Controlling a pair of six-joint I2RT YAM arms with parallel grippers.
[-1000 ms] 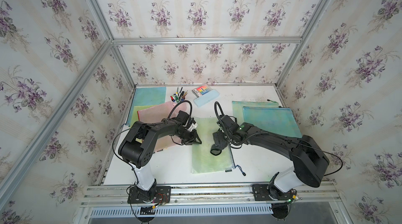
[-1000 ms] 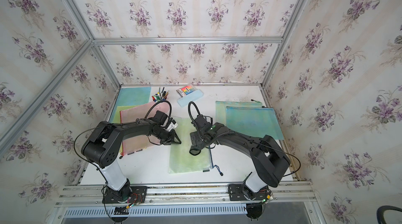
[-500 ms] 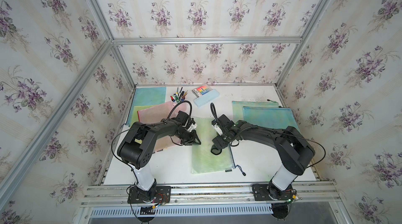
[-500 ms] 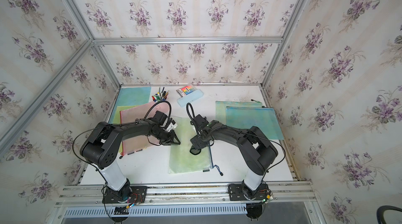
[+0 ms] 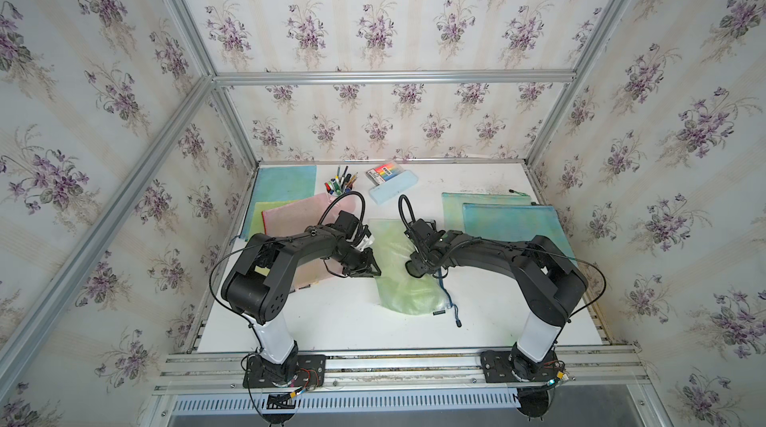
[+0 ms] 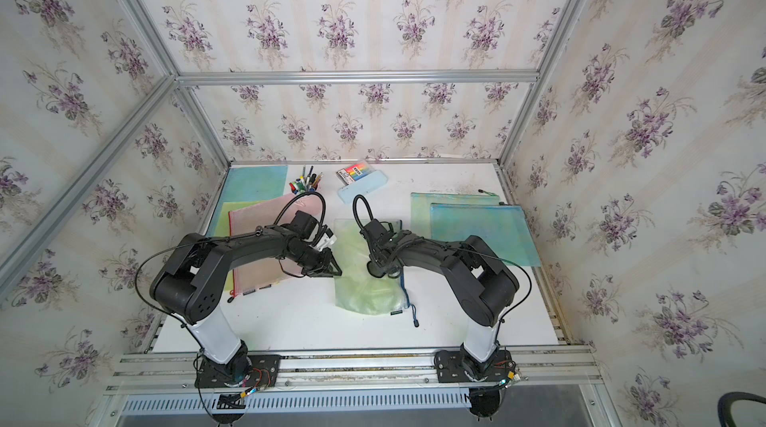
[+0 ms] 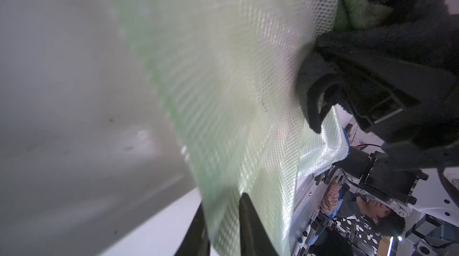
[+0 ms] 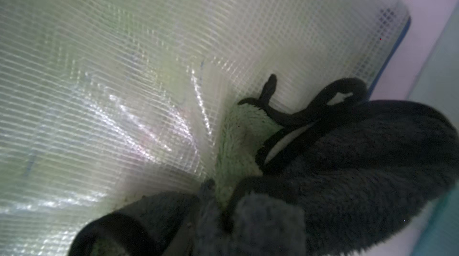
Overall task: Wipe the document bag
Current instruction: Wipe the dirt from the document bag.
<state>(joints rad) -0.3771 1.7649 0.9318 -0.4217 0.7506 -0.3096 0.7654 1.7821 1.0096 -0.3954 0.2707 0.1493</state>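
A pale green mesh document bag (image 5: 400, 292) (image 6: 367, 294) lies buckled mid-table in both top views. My left gripper (image 5: 370, 269) (image 6: 333, 269) is shut on its left edge, and the mesh (image 7: 223, 93) runs between the two dark fingers of that gripper (image 7: 222, 202). My right gripper (image 5: 418, 259) (image 6: 380, 260) presses a fluffy black and green cloth (image 5: 414, 272) (image 8: 347, 167) onto the bag (image 8: 124, 68). The cloth is bunched round the right gripper (image 8: 223, 205) and hides its fingers. The same cloth (image 7: 360, 51) shows in the left wrist view.
Two blue-green bags (image 5: 510, 221) lie at the right. A pink bag (image 5: 298, 213) over a yellow one lies under the left arm, and a blue bag (image 5: 286, 182) sits at back left. A pen cup (image 5: 340, 186) and a blue pencil case (image 5: 391, 190) stand behind. The bag's zip cord (image 5: 454, 313) trails forward.
The right gripper has closed in on the cloth and its arm has shifted a little. The bag, flat before, now buckles and sits skewed. The left gripper has stayed on the bag's edge.
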